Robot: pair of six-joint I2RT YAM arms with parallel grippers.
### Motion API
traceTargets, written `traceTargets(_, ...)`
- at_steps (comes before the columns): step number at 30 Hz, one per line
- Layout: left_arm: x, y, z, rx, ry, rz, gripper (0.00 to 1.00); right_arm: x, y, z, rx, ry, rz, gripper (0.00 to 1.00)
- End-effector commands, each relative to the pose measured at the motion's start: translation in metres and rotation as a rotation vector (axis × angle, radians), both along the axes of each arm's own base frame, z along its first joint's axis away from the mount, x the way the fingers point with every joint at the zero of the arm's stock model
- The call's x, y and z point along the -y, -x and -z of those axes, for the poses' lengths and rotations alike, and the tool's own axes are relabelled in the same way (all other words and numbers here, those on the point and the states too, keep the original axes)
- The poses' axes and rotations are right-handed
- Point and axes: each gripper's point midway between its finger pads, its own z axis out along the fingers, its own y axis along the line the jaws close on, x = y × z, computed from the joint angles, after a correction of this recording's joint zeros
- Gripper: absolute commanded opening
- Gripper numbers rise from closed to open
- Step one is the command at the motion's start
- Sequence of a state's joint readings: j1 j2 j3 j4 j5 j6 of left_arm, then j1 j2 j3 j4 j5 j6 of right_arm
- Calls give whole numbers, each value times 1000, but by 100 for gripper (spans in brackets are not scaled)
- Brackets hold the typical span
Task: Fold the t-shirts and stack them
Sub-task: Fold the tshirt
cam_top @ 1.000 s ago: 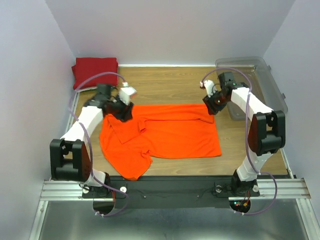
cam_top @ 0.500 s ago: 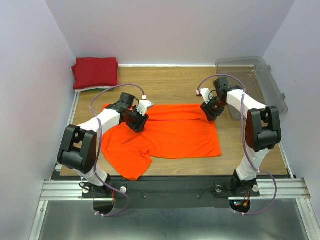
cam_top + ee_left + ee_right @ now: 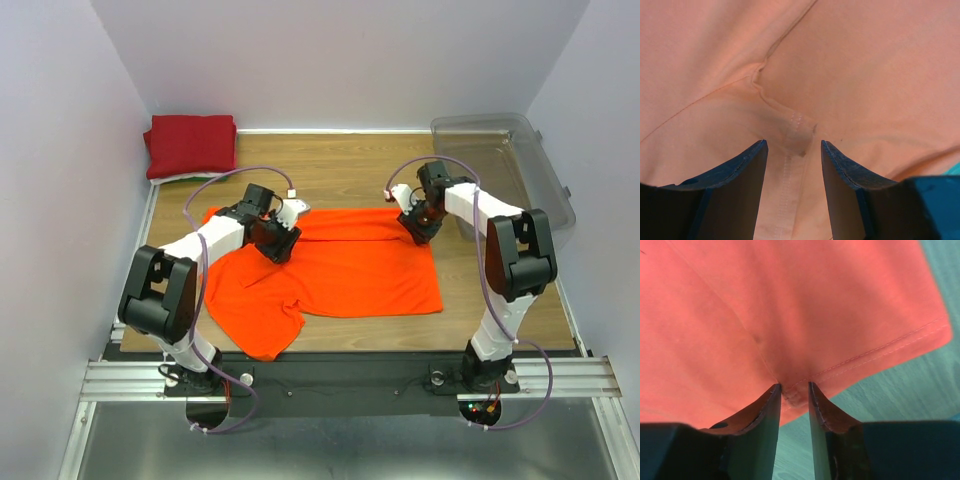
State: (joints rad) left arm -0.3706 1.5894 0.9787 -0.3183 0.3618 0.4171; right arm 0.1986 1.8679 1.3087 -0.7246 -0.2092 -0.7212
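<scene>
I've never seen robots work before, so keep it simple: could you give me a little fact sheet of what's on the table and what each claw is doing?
orange t-shirt: spread out in the middle of the table, partly folded along its far edge
dark red t-shirt: folded, far left corner
clear bin: far right corner
left gripper: fingers apart, straddling a raised seam of the orange t-shirt
right gripper: fingers close together, closing on the orange t-shirt's hem at its far right corner
</scene>
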Motion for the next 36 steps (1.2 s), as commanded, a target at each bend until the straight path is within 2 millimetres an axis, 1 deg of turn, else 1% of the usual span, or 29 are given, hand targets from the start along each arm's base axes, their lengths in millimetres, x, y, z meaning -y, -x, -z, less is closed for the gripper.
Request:
traceTargets(1,9,-10,-7,25,3,11,58,5,-5,8,18,35,-14,31)
traceTargets(5,10,-15,0,20,-11,2,58,2,-8,5,24,25,-14,21)
traceTargets(6,9,-16,1,20,-19,-5,58,2,-9,4,29,23,-16,20)
traceTargets(8,8,-17,7,13,-36,-12,55,2,-10,4,31,24,-14,14)
traceTargets(9,5,-18,9,11,-51,-17,52,3,-11,3,33,27,-14,13)
traceTargets(10,4,-18,11,8,-58,-20,48,2,-11,3,35,27,-17,11)
traceTargets(11,3,-17,8,12,-63,-15,39,3,-11,2,37,30,-16,6)
traceTargets(13,2,-13,2,22,-58,-2,29,3,-12,0,45,34,-17,2)
traceTargets(14,-1,-7,1,18,-69,18,21,5,-13,-2,51,38,-19,0)
traceTargets(15,-2,-6,-8,39,-64,26,16,6,-15,-6,64,46,-19,1)
traceTargets(17,-5,2,-13,30,-74,47,5,8,-18,-10,80,55,-27,0)
traceTargets(18,-7,4,-18,42,-77,67,2,8,-20,-13,91,62,-27,1)
traceTargets(19,-8,7,-19,38,-80,74,0,9,-21,-15,97,65,-27,1)
traceTargets(22,-11,16,-17,14,-93,101,0,12,-25,-19,113,82,-32,1)
traceTargets(28,-16,23,-5,-21,-123,123,0,17,-23,-23,126,105,-40,1)
traceTargets(32,-19,29,5,-49,-137,130,0,17,-24,-33,153,102,-44,1)
traceTargets(34,-20,31,7,-57,-137,130,0,17,-25,-35,156,100,-44,1)
traceTargets(36,-21,31,10,-57,-147,137,0,17,-22,-31,142,104,-50,1)
